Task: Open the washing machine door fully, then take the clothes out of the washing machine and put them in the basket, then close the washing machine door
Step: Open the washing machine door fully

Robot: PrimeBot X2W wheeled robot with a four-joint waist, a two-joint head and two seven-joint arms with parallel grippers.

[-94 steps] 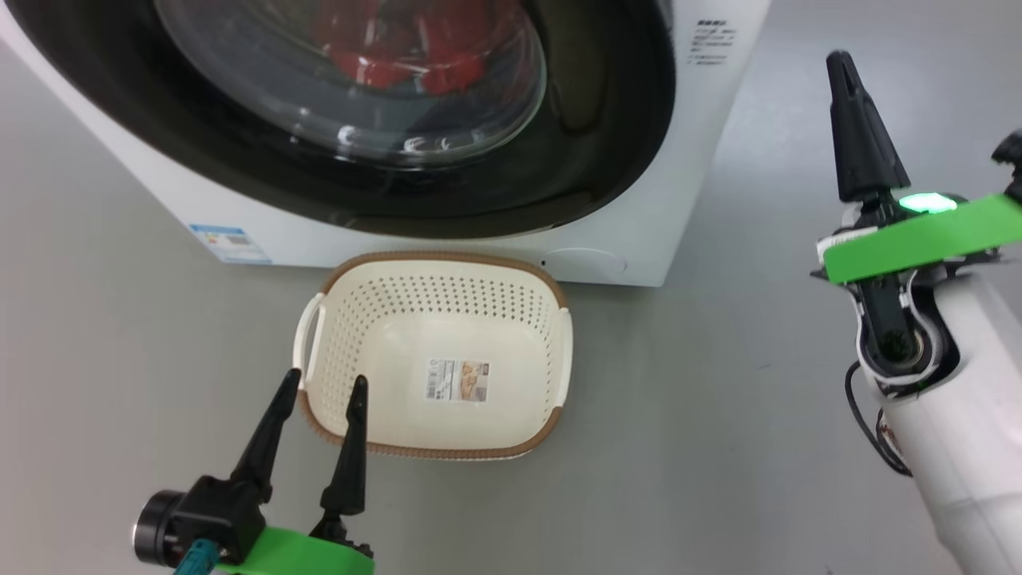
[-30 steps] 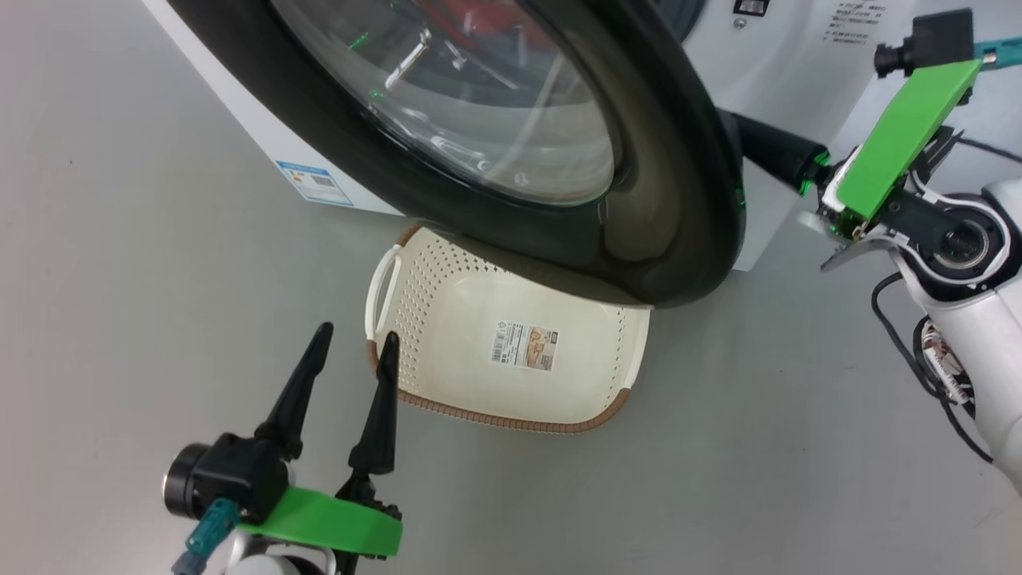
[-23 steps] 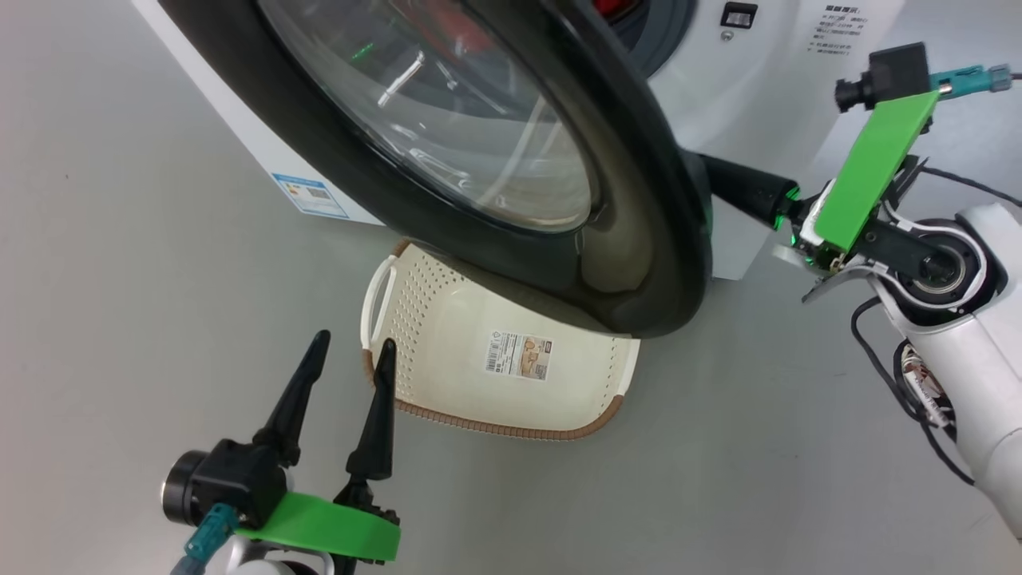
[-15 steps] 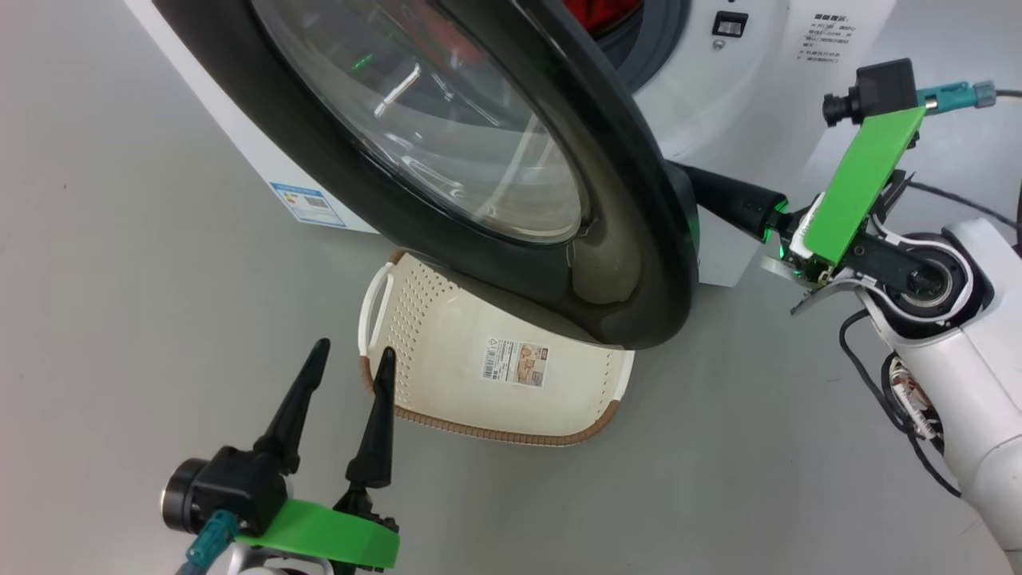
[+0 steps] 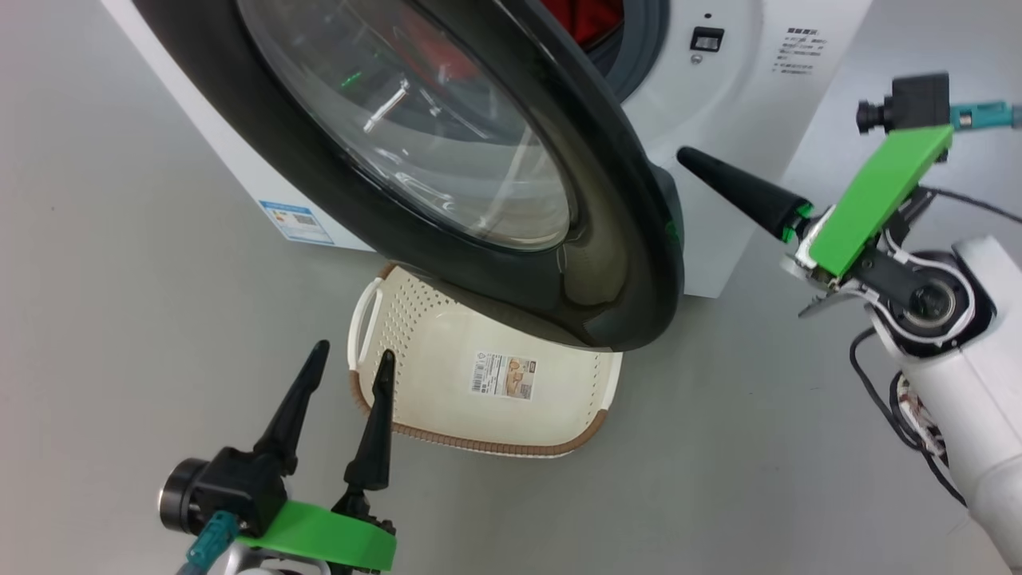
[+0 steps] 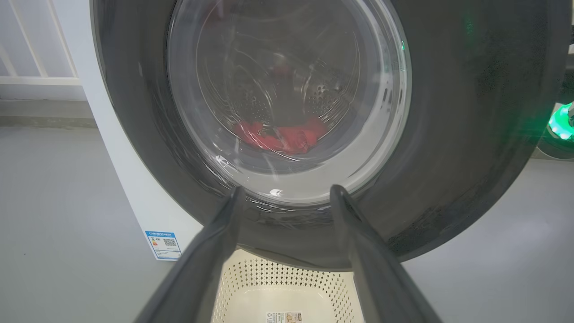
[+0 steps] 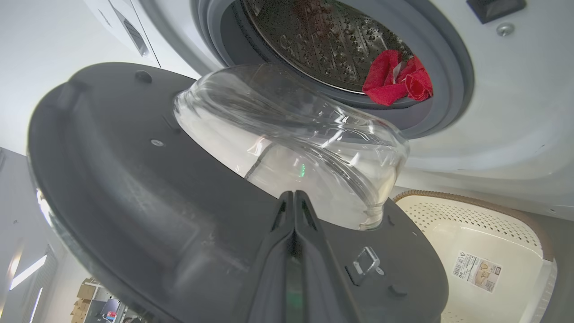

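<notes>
**A:** The washing machine door (image 5: 415,160) stands partly swung out from the washing machine (image 5: 742,104), and its black ring hangs over the far end of the basket (image 5: 479,443).

**B:** What's the right gripper (image 5: 688,156) doing?

**A:** Its fingers are pressed tight together with nothing between them. It's one dark spike aimed into the gap between the door's edge and the white front. In its wrist view the tip sits right by the door's inner face, below the glass bowl. Touching or not, I can't tell.

**B:** And the clothes (image 7: 397,78)?

**A:** They're red, bunched inside the steel drum (image 7: 323,40), right against the grey gasket (image 7: 453,58).

**B:** The left gripper (image 5: 353,350)?

**A:** Spread wide and empty, high over the grey floor (image 5: 120,335). It's well above the basket's height, with the fingers pointing at the door's glass.

**B:** Where's the basket?

**A:** On the floor directly before the machine, with the barcode sticker (image 5: 503,375) showing on its base.
</notes>
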